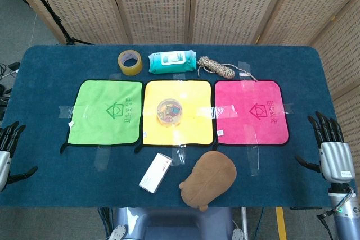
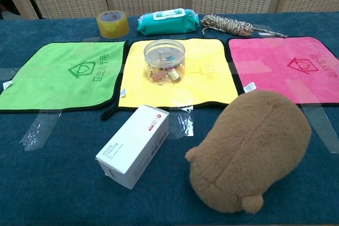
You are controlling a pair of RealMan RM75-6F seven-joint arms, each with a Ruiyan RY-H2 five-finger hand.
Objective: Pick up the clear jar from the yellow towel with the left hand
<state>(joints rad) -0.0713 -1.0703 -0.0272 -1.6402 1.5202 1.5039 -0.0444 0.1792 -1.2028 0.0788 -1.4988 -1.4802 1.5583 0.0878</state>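
The clear jar (image 1: 170, 111) (image 2: 164, 61) stands upright in the middle of the yellow towel (image 1: 191, 94) (image 2: 204, 80), with small coloured items inside. My left hand (image 1: 7, 144) hovers at the table's far left edge, fingers spread and holding nothing, far from the jar. At the far right edge my right hand (image 1: 331, 144) is open as well, with nothing in it. Neither hand shows in the chest view.
A green towel (image 1: 104, 112) and a pink towel (image 1: 252, 111) flank the yellow one. Behind them lie a tape roll (image 1: 129, 62), a wipes pack (image 1: 172, 62) and a rope coil (image 1: 216, 67). In front lie a white box (image 1: 155, 172) and a brown plush toy (image 1: 208, 179).
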